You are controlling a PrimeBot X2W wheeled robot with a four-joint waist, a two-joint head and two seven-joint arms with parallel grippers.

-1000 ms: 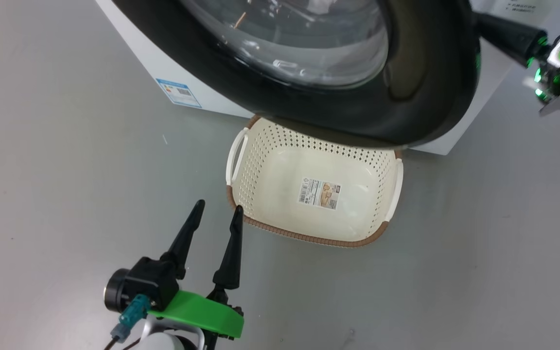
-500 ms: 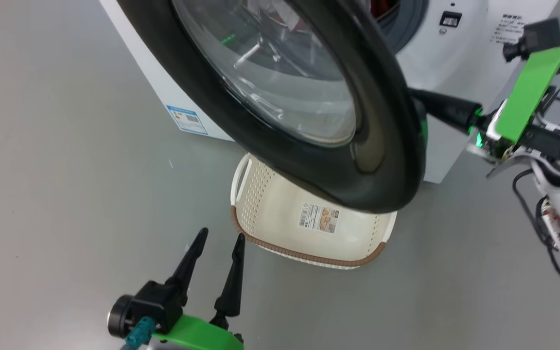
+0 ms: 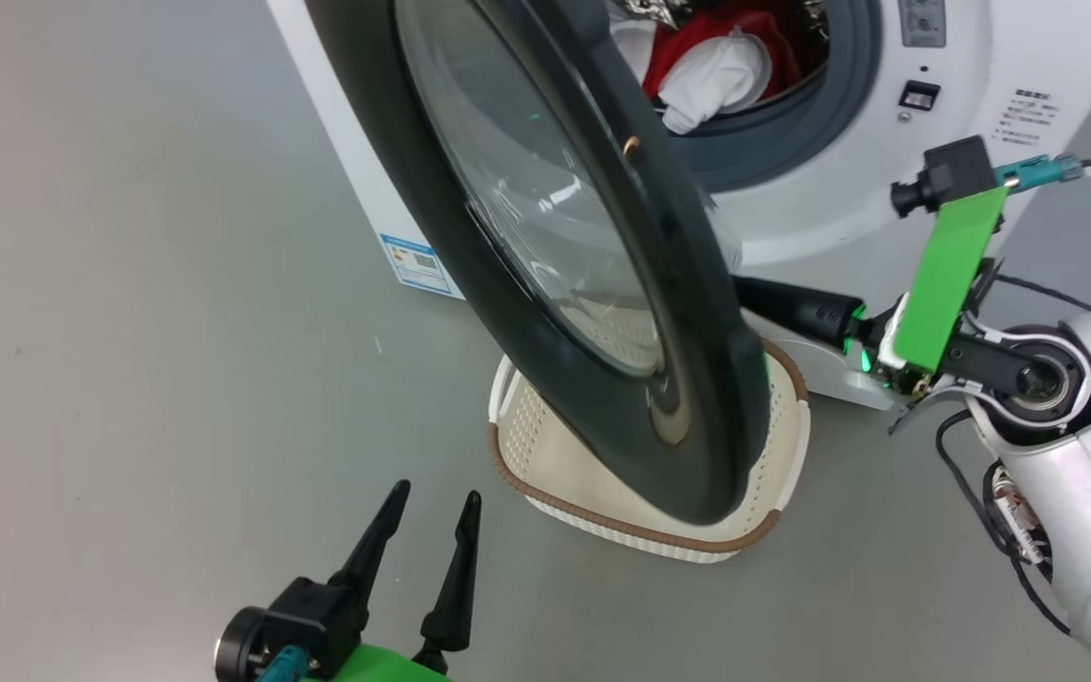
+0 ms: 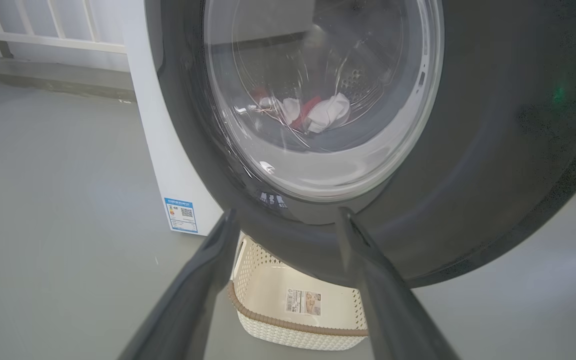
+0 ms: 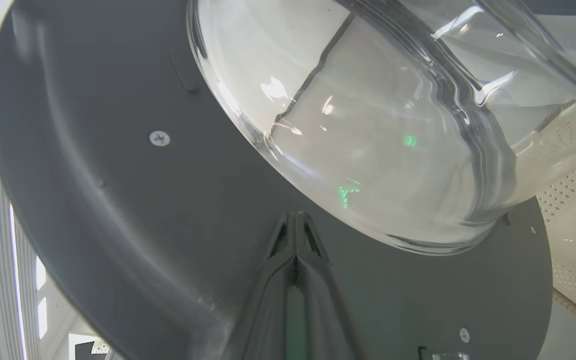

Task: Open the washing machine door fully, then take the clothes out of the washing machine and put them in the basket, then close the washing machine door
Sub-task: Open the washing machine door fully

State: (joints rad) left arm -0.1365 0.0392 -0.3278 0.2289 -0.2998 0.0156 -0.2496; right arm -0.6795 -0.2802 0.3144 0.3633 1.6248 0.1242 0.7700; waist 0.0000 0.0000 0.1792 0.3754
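Note:
The washing machine door (image 3: 545, 237), black-rimmed with a bulging glass porthole, stands partly swung out from the white washing machine (image 3: 886, 189). Red and white clothes (image 3: 711, 57) lie in the drum and show through the glass (image 4: 318, 107). The cream basket (image 3: 763, 526) sits on the floor under the door (image 4: 493, 150). My right gripper (image 5: 295, 217) is shut, its tips pressed against the door's grey inner face (image 5: 118, 200); its dark fingers (image 3: 792, 308) reach behind the rim. My left gripper (image 3: 434, 502) hovers open near the basket's front left corner, holding nothing (image 4: 287, 215).
A blue label (image 3: 418, 265) marks the machine's lower left corner. Grey floor (image 3: 129, 332) spreads to the left and front. My right forearm (image 3: 1085, 493) and its cables stand at the right of the basket. A white railing (image 4: 43, 30) runs behind the machine.
The door has swung farther out and leftward, with my shut right gripper following behind it. The drum opening and clothes have come into view. The head camera has shifted; my left gripper stays open.

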